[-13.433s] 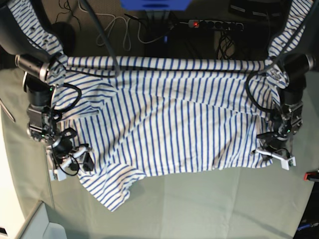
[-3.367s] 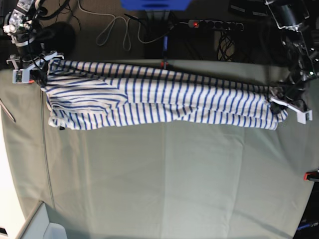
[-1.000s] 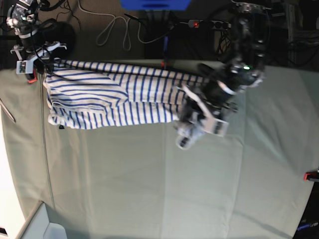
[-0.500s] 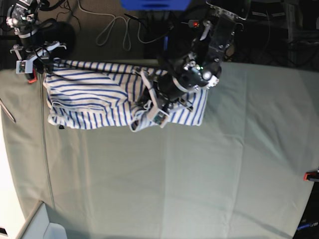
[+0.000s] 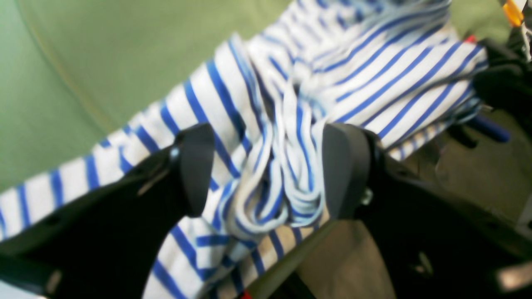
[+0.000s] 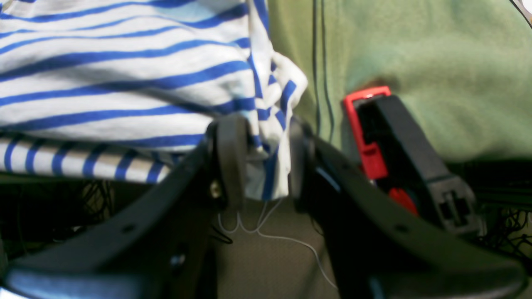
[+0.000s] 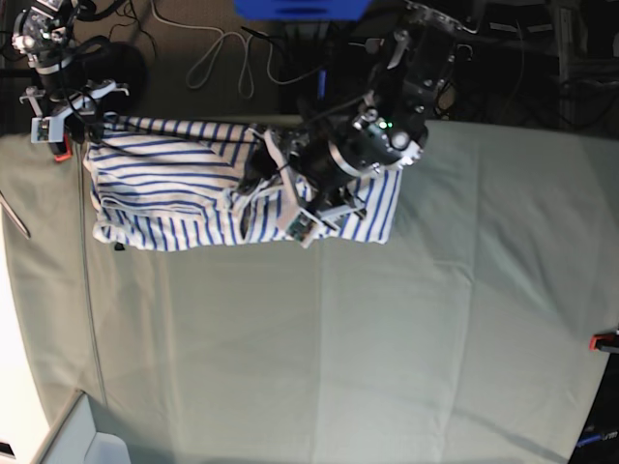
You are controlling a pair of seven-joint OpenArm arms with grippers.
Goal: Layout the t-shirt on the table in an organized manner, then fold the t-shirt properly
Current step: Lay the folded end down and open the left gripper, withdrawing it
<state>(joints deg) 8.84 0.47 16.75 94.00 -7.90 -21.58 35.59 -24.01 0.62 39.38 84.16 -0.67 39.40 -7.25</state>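
Observation:
The white, blue-striped t-shirt (image 7: 164, 184) lies as a narrow band along the back left of the grey-green table (image 7: 338, 338). Its right end is doubled over to the left. My left gripper (image 7: 280, 193) hovers over the band's middle. In the left wrist view it (image 5: 270, 174) is opening around a bunched wad of the t-shirt (image 5: 374, 79). My right gripper (image 7: 73, 111) is at the back left corner. In the right wrist view it (image 6: 264, 162) is part open around the t-shirt's hem (image 6: 124, 83) at the table edge.
A red and black clamp (image 6: 370, 137) sits on the table edge right beside my right gripper. Another red clamp (image 7: 604, 340) is at the right edge. Cables (image 7: 222, 53) lie on the dark floor behind the table. A white bin (image 7: 92, 445) stands at the front left.
My left gripper has carried the shirt's right end leftward over the rest, from the table's right side to the middle of the band. My right gripper has moved from the left side to the back left corner.

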